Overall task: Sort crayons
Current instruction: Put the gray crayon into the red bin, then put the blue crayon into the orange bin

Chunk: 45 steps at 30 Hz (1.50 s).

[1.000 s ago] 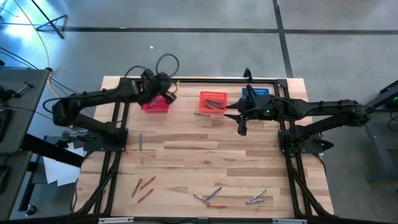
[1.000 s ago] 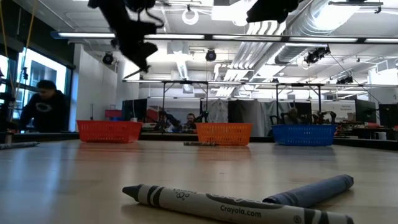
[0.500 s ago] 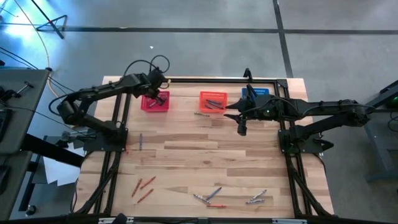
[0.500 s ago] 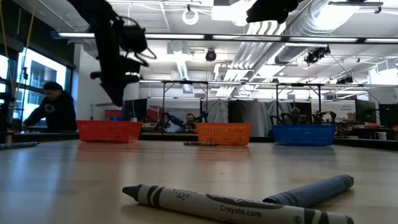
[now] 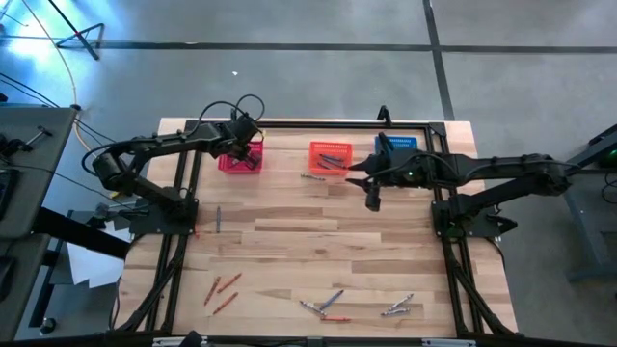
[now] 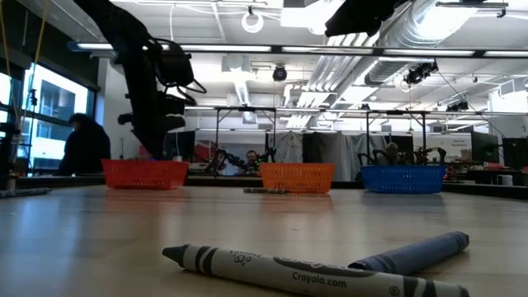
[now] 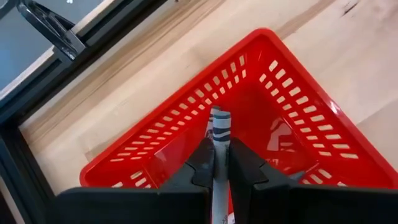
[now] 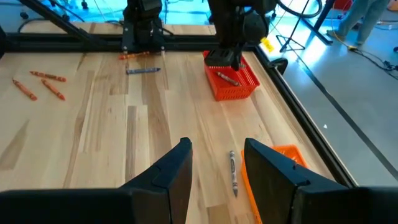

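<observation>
Drop time: left gripper (image 7: 218, 163) pinching a grey crayon (image 7: 219, 134) right above the red basket (image 7: 292, 93). Just needs releasing. Right gripper (image 8: 214, 163) partly open, waiting well apart from that basket.

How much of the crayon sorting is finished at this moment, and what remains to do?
Done: a few crayons already lie in the orange basket and one in the red basket. In hand: the left gripper holds a grey crayon above the red basket. The right gripper is open and empty near the orange basket. Left: most of the job, red-orange crayons and a mixed group on the near table, plus one beside the orange basket.
</observation>
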Tool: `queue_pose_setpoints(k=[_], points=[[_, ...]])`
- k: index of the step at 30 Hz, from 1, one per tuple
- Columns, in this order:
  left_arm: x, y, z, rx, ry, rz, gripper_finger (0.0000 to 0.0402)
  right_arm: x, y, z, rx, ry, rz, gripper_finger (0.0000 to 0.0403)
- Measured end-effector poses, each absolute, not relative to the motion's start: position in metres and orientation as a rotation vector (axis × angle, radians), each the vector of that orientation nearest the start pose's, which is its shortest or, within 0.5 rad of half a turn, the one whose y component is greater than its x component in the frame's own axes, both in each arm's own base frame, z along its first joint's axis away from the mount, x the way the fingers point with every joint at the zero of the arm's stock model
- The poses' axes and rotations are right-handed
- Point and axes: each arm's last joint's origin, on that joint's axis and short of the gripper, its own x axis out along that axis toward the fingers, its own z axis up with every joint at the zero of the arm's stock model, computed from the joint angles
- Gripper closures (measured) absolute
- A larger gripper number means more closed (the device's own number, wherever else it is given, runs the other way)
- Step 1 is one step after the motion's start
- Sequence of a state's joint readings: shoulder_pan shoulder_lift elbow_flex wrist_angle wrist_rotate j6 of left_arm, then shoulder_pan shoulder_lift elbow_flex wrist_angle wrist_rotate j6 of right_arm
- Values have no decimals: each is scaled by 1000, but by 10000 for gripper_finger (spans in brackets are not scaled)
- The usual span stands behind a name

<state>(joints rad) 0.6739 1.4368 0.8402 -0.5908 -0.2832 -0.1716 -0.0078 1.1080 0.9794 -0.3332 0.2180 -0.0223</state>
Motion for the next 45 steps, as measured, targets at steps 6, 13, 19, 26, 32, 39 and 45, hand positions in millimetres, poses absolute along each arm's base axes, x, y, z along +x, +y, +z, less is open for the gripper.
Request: queue_pose_setpoints(k=[6,13,19,26,32,39,45], points=[[197,167,189,-380,1113,956,361,244,-8,317,-76,507,-215,263],[197,167,189,-401,1102,966,314,246,-8,315,-75,516,-207,263],[202,163,198,-478,1063,845,301,246,-8,314,-75,526,-204,263],[220,129,238,-533,947,622,306,244,-8,311,-54,559,-209,263],[227,72,237,-640,1073,579,307,241,-7,306,-59,621,-207,263],[231,1,235,-541,1031,741,307,240,-7,301,-61,633,-206,263],[206,-27,225,-631,1137,931,307,237,-7,279,-65,687,-201,263]])
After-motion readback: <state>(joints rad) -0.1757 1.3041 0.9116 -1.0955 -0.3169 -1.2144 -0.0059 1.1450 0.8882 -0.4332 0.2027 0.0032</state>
